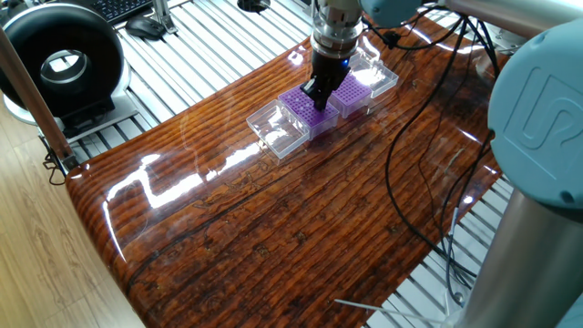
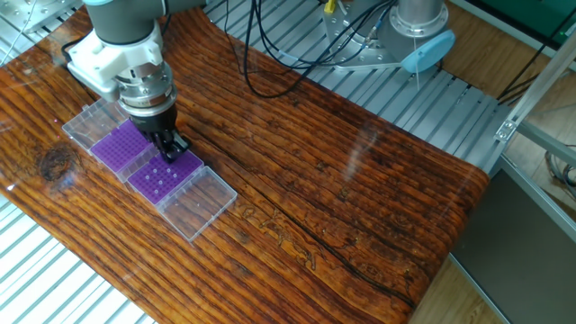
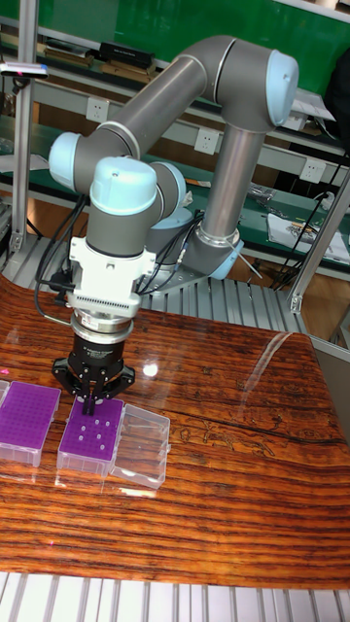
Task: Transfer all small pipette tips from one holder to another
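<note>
My tool [image 3: 93, 397] hangs low over the nearer purple rack [image 3: 89, 438], its black fingers drawn close together; whether a tip sits between them I cannot tell from here. That rack carries a handful of small pipette tips [image 3: 95, 431], pale dots scattered across its grid, with its clear lid [image 3: 140, 445] open beside it on the desk [image 3: 224, 486]. The farther purple rack [image 2: 118, 145] looks evenly purple, so which way tips are travelling, and how many remain, I judge unclear.

Under my end effector [image 3: 93, 397]: glossy varnished wood tabletop [image 1: 301, 219], matt purple plastic racks [image 3: 89, 435] w/ clear glossy plastic lids [image 3: 139, 445].
</note>
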{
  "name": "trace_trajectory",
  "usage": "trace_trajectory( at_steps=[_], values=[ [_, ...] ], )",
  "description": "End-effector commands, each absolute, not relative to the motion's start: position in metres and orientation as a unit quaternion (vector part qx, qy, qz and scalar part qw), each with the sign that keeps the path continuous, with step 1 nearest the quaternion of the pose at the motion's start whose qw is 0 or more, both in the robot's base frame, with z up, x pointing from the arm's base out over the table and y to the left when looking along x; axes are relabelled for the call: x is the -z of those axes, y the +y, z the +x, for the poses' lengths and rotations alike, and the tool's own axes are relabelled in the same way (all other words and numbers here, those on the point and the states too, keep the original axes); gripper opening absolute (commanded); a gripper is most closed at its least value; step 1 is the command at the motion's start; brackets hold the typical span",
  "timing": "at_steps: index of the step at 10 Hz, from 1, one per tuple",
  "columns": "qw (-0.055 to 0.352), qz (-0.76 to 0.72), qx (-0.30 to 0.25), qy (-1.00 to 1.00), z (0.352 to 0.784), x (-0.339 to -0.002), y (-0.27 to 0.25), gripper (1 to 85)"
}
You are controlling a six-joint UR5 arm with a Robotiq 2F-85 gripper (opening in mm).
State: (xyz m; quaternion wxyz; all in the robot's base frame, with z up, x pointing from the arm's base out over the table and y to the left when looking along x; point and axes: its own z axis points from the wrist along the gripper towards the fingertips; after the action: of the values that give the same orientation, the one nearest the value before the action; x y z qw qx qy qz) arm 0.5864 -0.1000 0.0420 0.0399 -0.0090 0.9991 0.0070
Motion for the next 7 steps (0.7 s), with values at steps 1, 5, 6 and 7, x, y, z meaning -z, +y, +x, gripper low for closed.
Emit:
trace_trajectory(
  at_steps=[1,5,6,7],
  values=[
    [0.046,-0.002,-0.007,0.999,0.5889,-0.0424,-0.0996,1.0],
    [0.04,0.01,0.012,0.999,0.5867,-0.05,-0.1012,1.0],
    [0.044,0.017,0.012,0.999,0.5889,-0.0502,-0.0964,1.0],
    [0.044,0.016,0.012,0.999,0.5902,-0.0496,-0.0975,1.0]
  ],
)
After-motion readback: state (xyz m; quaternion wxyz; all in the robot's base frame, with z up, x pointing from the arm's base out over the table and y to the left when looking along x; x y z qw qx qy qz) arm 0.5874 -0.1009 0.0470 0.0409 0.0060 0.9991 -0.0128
